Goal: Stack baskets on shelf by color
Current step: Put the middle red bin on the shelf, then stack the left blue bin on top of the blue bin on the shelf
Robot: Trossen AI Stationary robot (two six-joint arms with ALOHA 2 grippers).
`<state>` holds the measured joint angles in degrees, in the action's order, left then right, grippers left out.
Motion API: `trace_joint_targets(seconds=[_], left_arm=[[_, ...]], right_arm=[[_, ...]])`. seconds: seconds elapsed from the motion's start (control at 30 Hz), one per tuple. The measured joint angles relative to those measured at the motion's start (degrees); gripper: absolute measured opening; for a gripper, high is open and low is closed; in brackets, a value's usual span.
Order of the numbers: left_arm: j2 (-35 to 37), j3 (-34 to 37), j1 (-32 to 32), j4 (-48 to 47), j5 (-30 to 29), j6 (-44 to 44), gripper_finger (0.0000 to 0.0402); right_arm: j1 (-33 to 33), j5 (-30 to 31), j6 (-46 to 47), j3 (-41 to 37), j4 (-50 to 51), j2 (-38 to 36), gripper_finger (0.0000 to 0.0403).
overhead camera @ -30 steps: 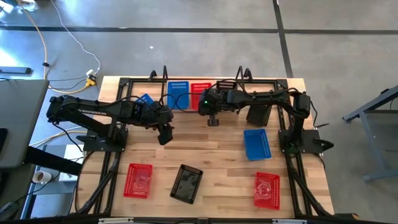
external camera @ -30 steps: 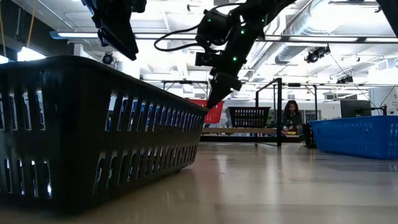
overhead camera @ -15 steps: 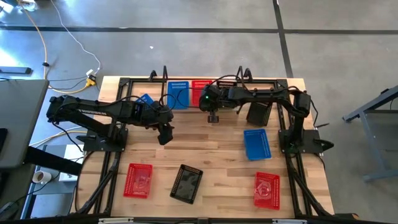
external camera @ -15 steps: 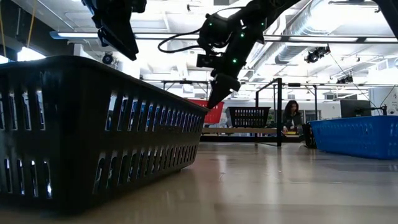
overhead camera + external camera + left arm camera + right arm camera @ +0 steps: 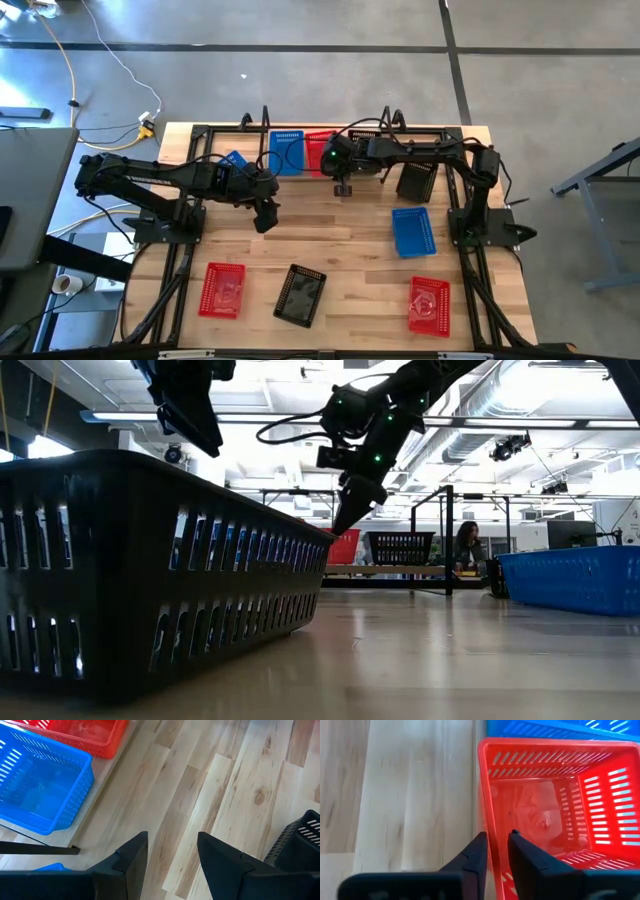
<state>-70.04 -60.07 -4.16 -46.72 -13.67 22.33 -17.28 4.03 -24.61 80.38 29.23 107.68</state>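
My right tool (image 5: 496, 851), fingers narrowly apart, straddles the near wall of the red basket (image 5: 555, 805) on the shelf (image 5: 310, 175).

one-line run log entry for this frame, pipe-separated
right gripper open astride rim of red basket on shelf | left gripper open, empty, over table | blue basket beside red

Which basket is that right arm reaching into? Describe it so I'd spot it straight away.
Find the shelf along the table's far edge. Three baskets sit side by side on it; the right end effector straddles the wall of the red basket. One neighbour, the blue basket, differs only in colour.
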Motion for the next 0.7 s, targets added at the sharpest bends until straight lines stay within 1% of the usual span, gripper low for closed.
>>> trace_joint_targets(seconds=[0.13,0.33,0.4,0.7], left_arm=[[0.00,0.00,0.00,0.01,0.00,0.00,0.0161],[0.00,0.00,0.00,0.02,0.00,0.00,0.0161],[0.00,0.00,0.00,0.02,0.00,0.00,0.0161],[0.00,0.00,0.00,-0.05,0.00,-0.07,0.0161]], right_arm=[[0.00,0.00,0.10,0.12,-0.38,0.00,0.0081],[0.00,-0.20,0.37,0.98,-0.65,0.00,0.0082],[0.00,-1.14,1.48,0.98,-0.42,0.00,0.0082],[0.18,-1.22,8.19,0.98,-0.31,-0.31,0.0083]])
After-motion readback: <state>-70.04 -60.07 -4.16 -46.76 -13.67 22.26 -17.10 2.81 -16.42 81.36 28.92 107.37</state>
